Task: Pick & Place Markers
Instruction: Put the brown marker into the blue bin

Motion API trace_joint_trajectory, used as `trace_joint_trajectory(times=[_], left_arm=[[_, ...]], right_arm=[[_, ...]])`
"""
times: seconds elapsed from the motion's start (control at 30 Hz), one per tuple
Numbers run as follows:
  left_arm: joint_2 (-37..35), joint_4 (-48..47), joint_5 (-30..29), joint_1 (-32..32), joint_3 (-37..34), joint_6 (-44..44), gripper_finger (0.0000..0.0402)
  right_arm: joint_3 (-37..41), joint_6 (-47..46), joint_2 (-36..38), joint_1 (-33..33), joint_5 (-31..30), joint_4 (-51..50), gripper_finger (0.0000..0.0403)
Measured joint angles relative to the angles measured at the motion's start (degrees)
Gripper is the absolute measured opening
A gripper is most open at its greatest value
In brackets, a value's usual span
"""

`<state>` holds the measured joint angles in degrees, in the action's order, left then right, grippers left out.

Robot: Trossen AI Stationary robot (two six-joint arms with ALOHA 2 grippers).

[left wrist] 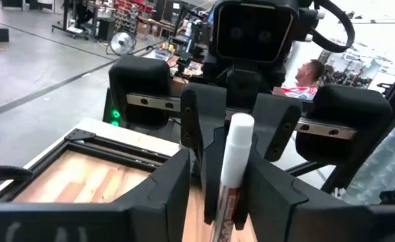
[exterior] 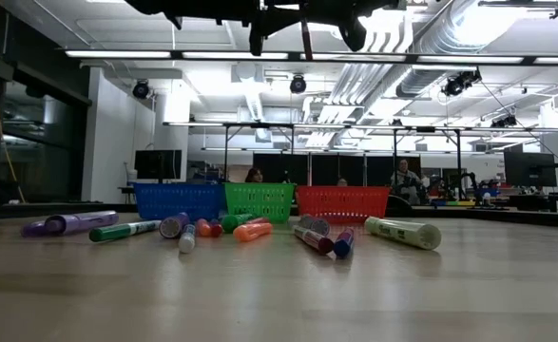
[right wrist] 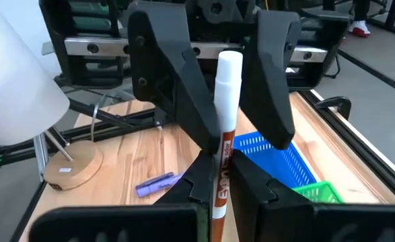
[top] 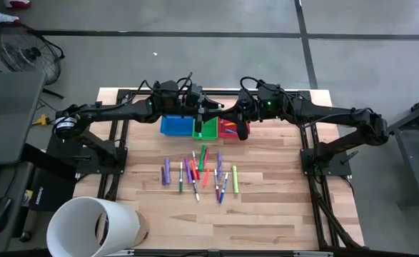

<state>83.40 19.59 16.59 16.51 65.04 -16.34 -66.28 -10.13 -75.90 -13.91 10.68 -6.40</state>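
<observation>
Right pincer (right wrist: 219, 195) grips red marker (right wrist: 225, 128) upright, white cap upward.

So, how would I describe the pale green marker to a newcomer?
Find the light wooden table and the scattered pile of thin coloured markers near the three plastic mesh baskets. The pale green marker lies at the pile's edge on the right arm's side, slightly apart, paler than the other greens.
</observation>
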Motion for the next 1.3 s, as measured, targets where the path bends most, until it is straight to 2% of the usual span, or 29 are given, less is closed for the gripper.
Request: trace_joint_trajectory(times=[0.2,0.4,0.77,1.07,1.17,1.3], left_arm=[[0.0,0.0,0.8,0.0,0.0,-0.4,0.0089],[0.0,0.1,0.7,0.0,0.0,0.7,0.0028],[0.0,0.2,0.8,0.0,-0.1,1.1,0.0028],[0.0,-0.7,-0.3,0.0,-0.1,1.1,0.0028],[0.0,-3.5,-3.0,0.0,-0.1,1.9,0.0028],[-0.2,-11.3,-6.3,0.5,-0.1,4.4,0.0028]], right_arm=[[0.0,0.0,0.0,0.0,0.0,0.3,0.0019],[0.0,-0.3,0.0,0.0,-0.2,0.2,0.0019],[0.0,-0.7,0.0,0.0,-0.8,-0.2,0.0019],[0.0,-1.5,0.9,0.0,-3.0,-1.6,0.0149],[0.0,-1.2,2.6,0.0,-6.9,-4.7,0.0175],[0.0,-0.1,5.2,-0.5,-12.2,-12.2,0.0188]])
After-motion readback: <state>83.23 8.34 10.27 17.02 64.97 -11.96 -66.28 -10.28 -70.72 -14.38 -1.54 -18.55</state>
